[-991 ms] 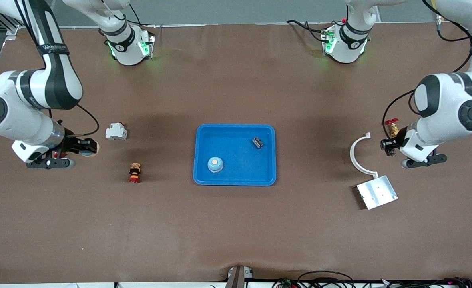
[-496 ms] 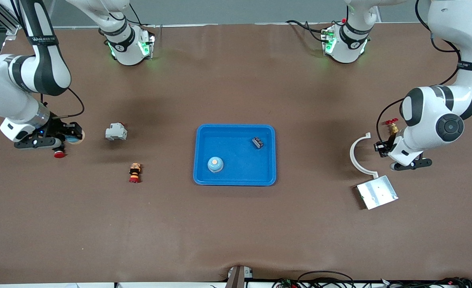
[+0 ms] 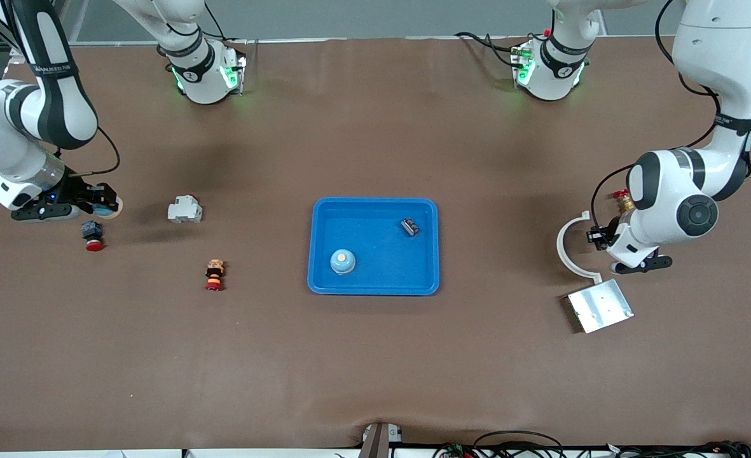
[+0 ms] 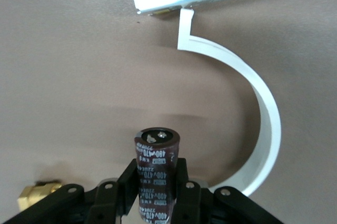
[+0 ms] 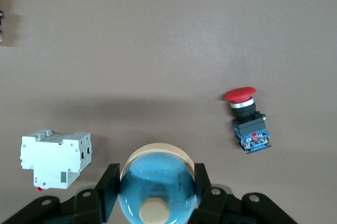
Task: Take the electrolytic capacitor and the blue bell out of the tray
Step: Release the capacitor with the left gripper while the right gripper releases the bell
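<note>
Both arms lowering; left hand (image 4: 158, 195) clamped on capacitor (image 4: 156, 171); right hand (image 5: 152, 195) clamped on bell (image 5: 156, 184).

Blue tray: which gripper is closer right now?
Left. The left gripper, shut on the capacitor, is over the white curved bracket beside the blue tray; the right gripper, holding a bell, is past the white breaker.

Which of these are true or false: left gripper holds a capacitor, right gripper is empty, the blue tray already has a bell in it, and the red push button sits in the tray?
1. The left gripper holds a capacitor. True.
2. The right gripper is empty. False: it is shut on a blue bell.
3. The blue tray already holds a bell. True.
4. The red push button sits in the tray. False: it lies on the table near the right gripper.
</note>
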`<state>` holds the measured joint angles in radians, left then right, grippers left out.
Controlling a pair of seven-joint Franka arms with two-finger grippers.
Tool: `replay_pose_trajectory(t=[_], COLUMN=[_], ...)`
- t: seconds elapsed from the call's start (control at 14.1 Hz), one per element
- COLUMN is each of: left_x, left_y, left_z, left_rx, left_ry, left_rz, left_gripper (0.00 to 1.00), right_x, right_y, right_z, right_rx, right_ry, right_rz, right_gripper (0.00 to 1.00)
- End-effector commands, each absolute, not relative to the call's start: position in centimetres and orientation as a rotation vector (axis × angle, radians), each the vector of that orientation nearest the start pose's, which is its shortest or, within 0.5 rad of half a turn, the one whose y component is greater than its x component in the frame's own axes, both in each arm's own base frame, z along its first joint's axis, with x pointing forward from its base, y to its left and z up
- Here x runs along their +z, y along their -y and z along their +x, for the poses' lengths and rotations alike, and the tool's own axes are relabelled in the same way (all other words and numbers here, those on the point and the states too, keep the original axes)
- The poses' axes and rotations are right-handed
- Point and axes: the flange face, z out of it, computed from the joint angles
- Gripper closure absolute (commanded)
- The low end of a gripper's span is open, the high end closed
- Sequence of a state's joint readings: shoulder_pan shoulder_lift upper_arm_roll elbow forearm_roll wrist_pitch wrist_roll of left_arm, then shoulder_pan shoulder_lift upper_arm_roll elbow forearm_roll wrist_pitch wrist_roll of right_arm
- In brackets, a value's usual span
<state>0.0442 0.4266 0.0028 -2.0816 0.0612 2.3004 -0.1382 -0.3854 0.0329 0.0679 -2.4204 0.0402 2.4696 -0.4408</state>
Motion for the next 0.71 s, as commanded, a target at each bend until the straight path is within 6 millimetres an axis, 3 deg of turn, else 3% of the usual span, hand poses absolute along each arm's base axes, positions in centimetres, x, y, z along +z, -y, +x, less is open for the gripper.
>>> replay_pose_trajectory(t=[0.0,0.21,0.64], left_x=[20.1,19.8,18.5], left_y=[-3.5,-3.5,-3.8], left_z=[57.3,57.8,58.1], left_rx=[0.287,0.284,0.306], left_ry=[0.185,0.185,0.193], left_rz=[-3.060,-3.060,-3.060], left_gripper=[1.00,1.00,0.96], right_x=[27.9,26.4,23.9], right_y=[15.2,15.6,18.7], right_z=[45.6,45.4,44.1], right_rx=[-0.040,-0.037,-0.014], right_ry=[0.146,0.179,0.225], right_rz=[-3.101,-3.098,-3.085], right_gripper=[1.00,1.00,1.00])
